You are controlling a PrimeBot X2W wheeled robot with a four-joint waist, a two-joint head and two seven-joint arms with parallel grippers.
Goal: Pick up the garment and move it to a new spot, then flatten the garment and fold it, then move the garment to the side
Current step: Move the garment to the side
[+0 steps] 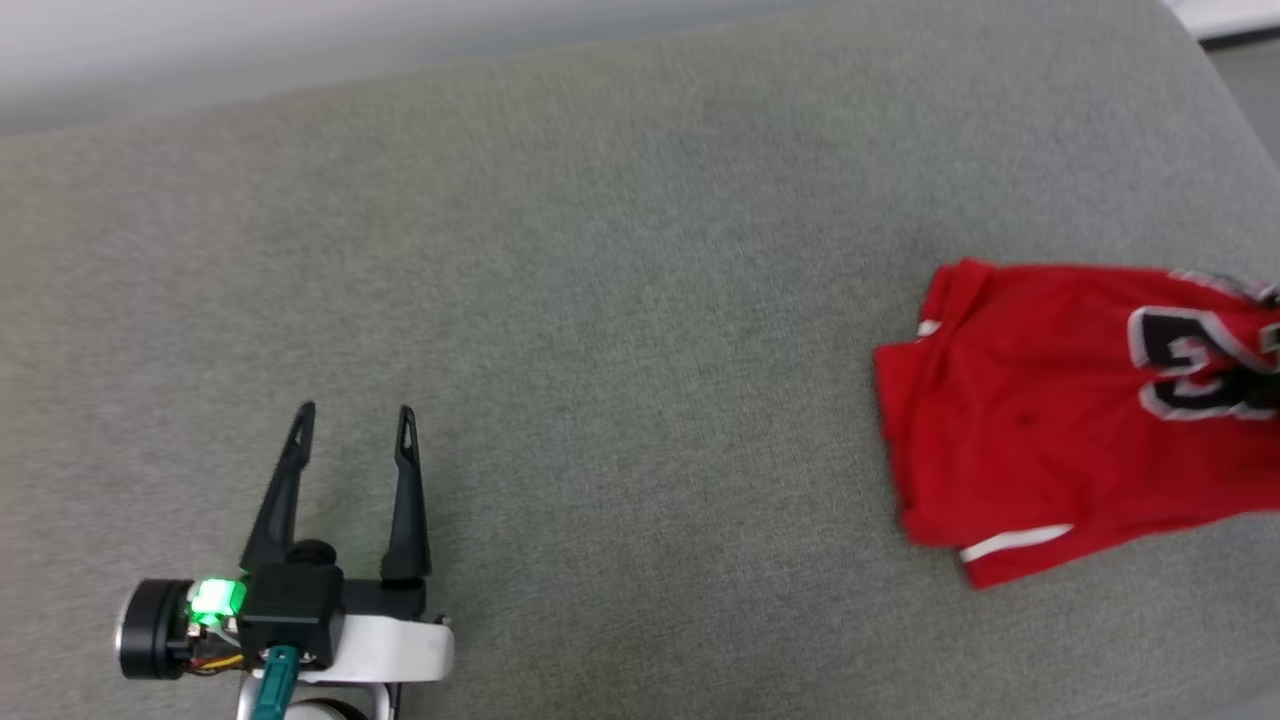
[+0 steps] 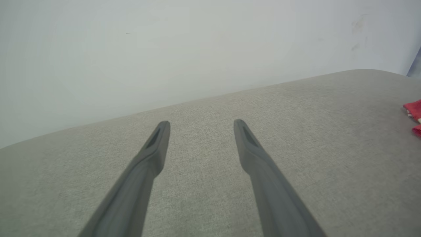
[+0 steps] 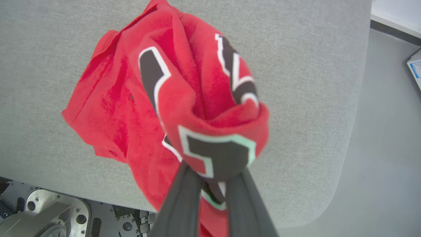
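Over the right end of the grey pad: the garment (image 1: 1050, 420) lies partly spread and partly gathered up, running off the head view's right edge.
Garment, look: red knit cloth, soft and creased, with a white stripe at one sleeve edge and black block figures outlined in white.
Garment, shape: in the right wrist view the garment (image 3: 131, 98) is pulled up into a rounded bunch at the fingers, and the rest trails down onto the pad in loose folds.
Right gripper (image 3: 213, 171): two dark fingers nearly pressed together, pinching a bunched fold of the printed cloth; their tips are hidden by the fabric.
Left gripper (image 1: 352, 412): fingers spread wide with nothing between them, well apart from the garment, above bare pad at the lower left of the head view.
Left fingers, shape: long, dark and matte, tapering to slotted tips (image 2: 201, 123).
Left wrist: black housing with a green light (image 1: 215, 597) on a white link.
Pad (image 1: 600, 300): grey woven cloth of fine grain, flat, with a rounded corner (image 3: 312, 65).
Red edge: a scrap of the garment (image 2: 413, 113) shows at the left wrist view's far right.
Wall (image 2: 164, 49): plain and pale, behind the pad.
Floor (image 3: 388, 131): smooth grey, beside the pad.
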